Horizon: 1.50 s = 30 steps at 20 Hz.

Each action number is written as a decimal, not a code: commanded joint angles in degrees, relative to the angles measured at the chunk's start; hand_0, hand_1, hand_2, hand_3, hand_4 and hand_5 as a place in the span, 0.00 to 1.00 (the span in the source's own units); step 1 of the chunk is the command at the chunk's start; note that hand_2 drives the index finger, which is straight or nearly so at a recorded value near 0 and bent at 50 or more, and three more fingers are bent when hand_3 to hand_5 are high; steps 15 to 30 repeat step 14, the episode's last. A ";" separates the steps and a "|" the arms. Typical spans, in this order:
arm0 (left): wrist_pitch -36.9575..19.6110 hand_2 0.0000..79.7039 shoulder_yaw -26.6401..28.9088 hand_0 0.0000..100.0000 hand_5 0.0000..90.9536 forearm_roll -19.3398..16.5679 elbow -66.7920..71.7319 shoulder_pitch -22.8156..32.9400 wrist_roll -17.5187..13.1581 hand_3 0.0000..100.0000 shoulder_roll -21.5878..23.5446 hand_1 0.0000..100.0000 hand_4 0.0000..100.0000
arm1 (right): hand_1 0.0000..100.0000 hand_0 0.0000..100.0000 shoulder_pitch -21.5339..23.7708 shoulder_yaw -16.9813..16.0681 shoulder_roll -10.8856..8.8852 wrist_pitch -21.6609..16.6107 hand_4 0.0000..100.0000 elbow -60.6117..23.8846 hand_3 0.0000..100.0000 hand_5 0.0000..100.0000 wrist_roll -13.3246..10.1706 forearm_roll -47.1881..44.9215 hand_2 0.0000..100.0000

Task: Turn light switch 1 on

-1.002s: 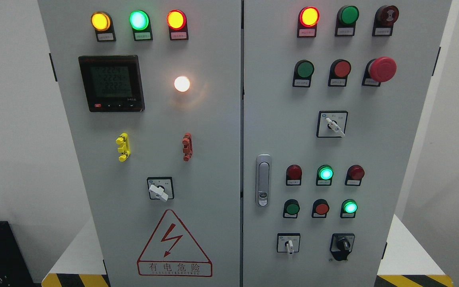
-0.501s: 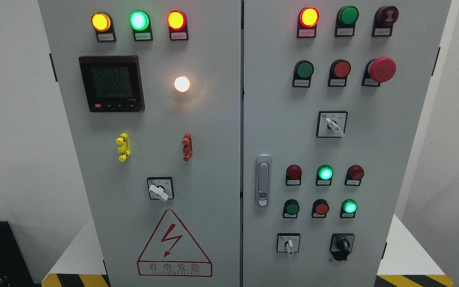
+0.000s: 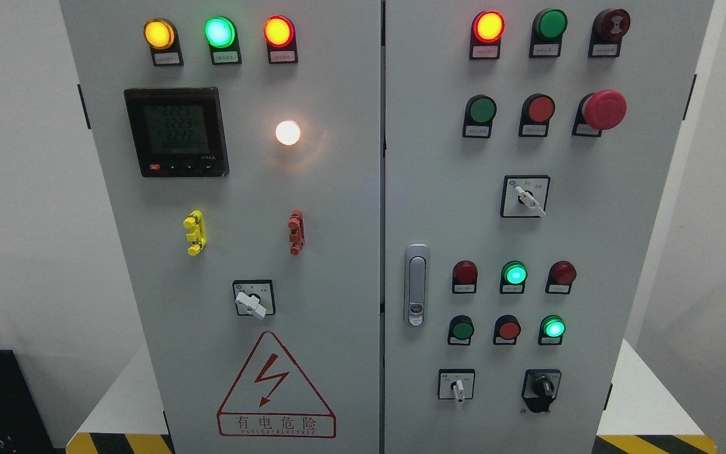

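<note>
1. We see neither hand in the head view, so their state is unknown to us.
2. We find the white rotary switch [image 3: 251,304] on the cabinet's left door [image 3: 338,252], below a glowing white lamp [image 3: 287,132], its lever pointing lower right.

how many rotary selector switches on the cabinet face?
4. One white-handled on the left door; on the right door, one white-handled mid-height, one small white-handled at the bottom, one black-knobbed beside it. None looks hidden.
</note>
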 commanded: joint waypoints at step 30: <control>2.80 0.00 -6.95 0.13 0.00 -1.29 20.63 -4.98 6.68 0.00 -6.62 0.00 0.00 | 0.00 0.00 0.00 0.00 0.00 -0.01 0.00 -0.15 0.00 0.00 0.00 -1.41 0.00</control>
